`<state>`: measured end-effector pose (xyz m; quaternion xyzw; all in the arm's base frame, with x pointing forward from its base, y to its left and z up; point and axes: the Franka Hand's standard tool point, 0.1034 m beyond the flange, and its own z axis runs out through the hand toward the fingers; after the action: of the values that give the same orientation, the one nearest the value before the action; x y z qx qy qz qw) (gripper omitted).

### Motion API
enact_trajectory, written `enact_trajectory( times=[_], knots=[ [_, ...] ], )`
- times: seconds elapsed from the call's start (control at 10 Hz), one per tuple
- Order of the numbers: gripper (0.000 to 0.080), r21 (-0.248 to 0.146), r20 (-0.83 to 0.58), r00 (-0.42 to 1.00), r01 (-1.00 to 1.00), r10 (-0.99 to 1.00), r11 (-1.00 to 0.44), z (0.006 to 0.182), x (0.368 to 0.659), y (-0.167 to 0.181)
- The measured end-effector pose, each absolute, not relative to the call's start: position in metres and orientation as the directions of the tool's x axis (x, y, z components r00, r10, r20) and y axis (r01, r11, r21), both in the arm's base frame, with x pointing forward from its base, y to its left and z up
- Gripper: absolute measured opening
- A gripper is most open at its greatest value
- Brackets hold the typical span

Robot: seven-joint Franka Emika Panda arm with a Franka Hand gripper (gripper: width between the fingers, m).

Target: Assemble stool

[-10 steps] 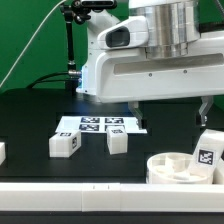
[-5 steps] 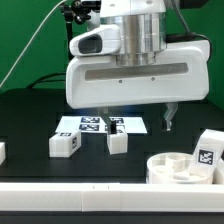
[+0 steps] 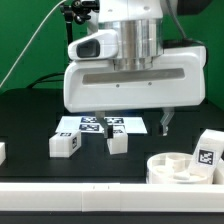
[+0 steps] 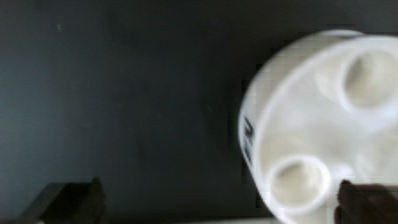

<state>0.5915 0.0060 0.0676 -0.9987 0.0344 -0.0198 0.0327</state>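
The white round ring-shaped stool seat (image 3: pixel 180 168) lies on the black table at the exterior view's front right. It fills one side of the blurred wrist view (image 4: pixel 329 110). Three blocky white tagged legs show: one (image 3: pixel 64 144) at the left, one (image 3: pixel 118 142) in the middle, one (image 3: pixel 208 150) standing by the seat. My gripper (image 3: pixel 135 122) hangs above the table with one finger in front of the middle leg, open and empty. In the wrist view the gripper (image 4: pixel 217 203) has one fingertip (image 4: pixel 363 198) over the seat's edge and the other over bare table.
The marker board (image 3: pixel 88 124) lies flat behind the legs, partly hidden by my hand. A long white border rail (image 3: pixel 90 194) runs along the front. Another white part (image 3: pixel 2 152) shows at the far left edge. A green backdrop stands behind.
My hand has moved toward the exterior view's left and turned to face the camera, then settled a little lower. The fingers stay open. The seat and legs have not moved.
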Motion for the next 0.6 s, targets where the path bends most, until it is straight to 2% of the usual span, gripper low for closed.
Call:
enact_trajectory(
  times=[0.2,0.4,0.6],
  knots=[
    [0.0649,-0.043,0.053,0.993,-0.099,-0.101,-0.994,0.047,0.556,-0.002],
    [0.0649,-0.035,0.048,0.993,-0.106,-0.108,-0.994,0.036,0.538,-0.01],
    [0.0649,-0.039,0.046,0.995,-0.083,-0.085,-0.996,0.04,0.544,-0.01]
  ],
)
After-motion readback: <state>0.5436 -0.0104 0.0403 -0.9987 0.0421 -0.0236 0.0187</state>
